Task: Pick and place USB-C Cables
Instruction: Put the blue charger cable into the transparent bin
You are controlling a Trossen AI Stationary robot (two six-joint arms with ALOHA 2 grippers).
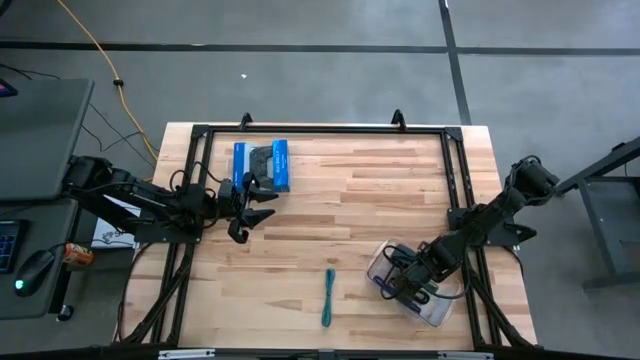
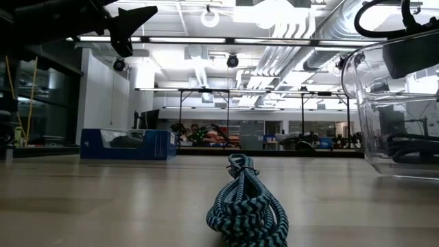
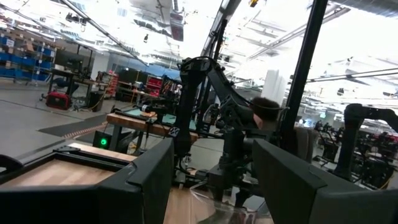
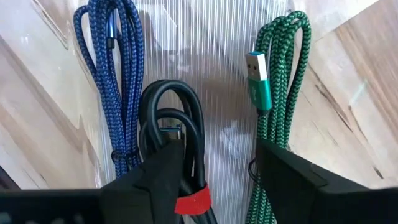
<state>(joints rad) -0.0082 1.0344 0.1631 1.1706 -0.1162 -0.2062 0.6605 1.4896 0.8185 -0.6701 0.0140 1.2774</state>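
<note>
Teal cable (image 1: 328, 297), braided, coiled, on table (image 1: 350, 200)

Overhead looks straight down; low camera level, close behind teal cable (image 2: 243, 206), shared.

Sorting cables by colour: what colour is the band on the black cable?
Red band on the black cable, clearest in the right wrist view.

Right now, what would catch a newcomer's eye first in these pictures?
The right gripper, fingers open, hangs over a clear plastic bin at the table's right front, where a blue cable, a black cable with a red band and a green cable lie side by side. A teal braided cable lies alone at the table's front centre. The left gripper waits open near a blue box.
</note>
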